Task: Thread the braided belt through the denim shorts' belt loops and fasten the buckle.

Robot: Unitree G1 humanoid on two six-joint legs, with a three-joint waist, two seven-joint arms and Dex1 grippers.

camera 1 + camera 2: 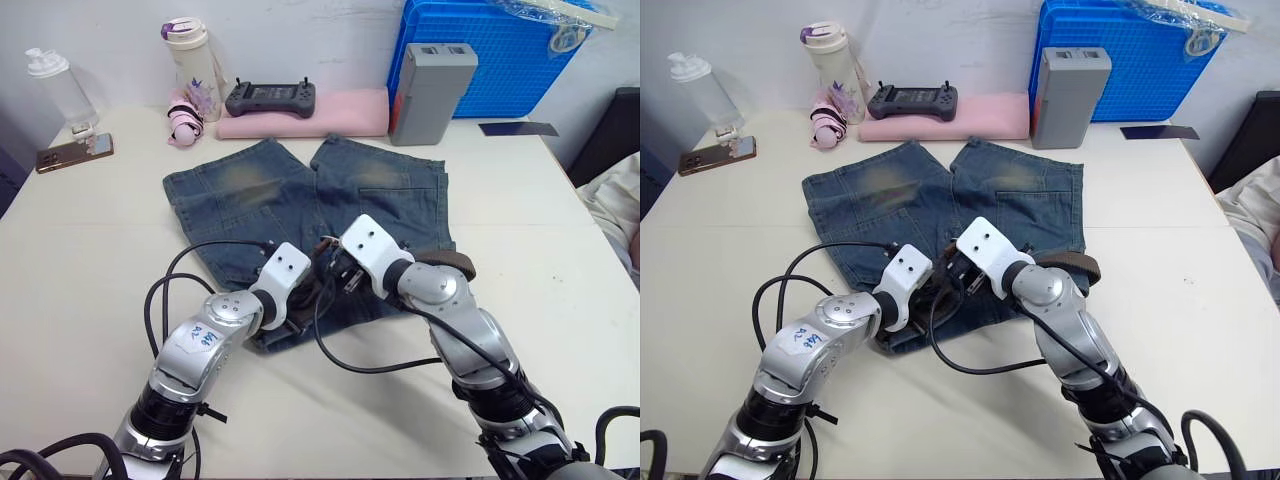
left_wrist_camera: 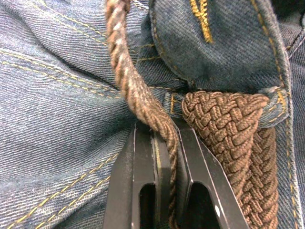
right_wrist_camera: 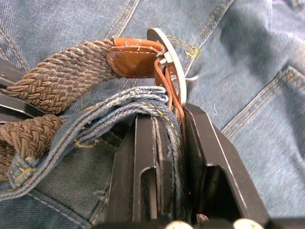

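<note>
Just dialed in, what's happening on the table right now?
Both arms are working at the waistband of the denim shorts laid flat on the table. The left gripper is shut on the braided belt, beside a belt loop. The right gripper pinches denim next to the buckle. The buckle isn't fastened yet.

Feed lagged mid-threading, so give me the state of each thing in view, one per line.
braided belt: passed under a belt loop, edge pinched by left pincer.
belt loop: belt runs through it.
buckle: at waistband, not fastened.
denim shorts: flat on table, waist toward robot.
left pincer: shut on belt.
right pincer: shut on waistband fold at buckle.
</note>
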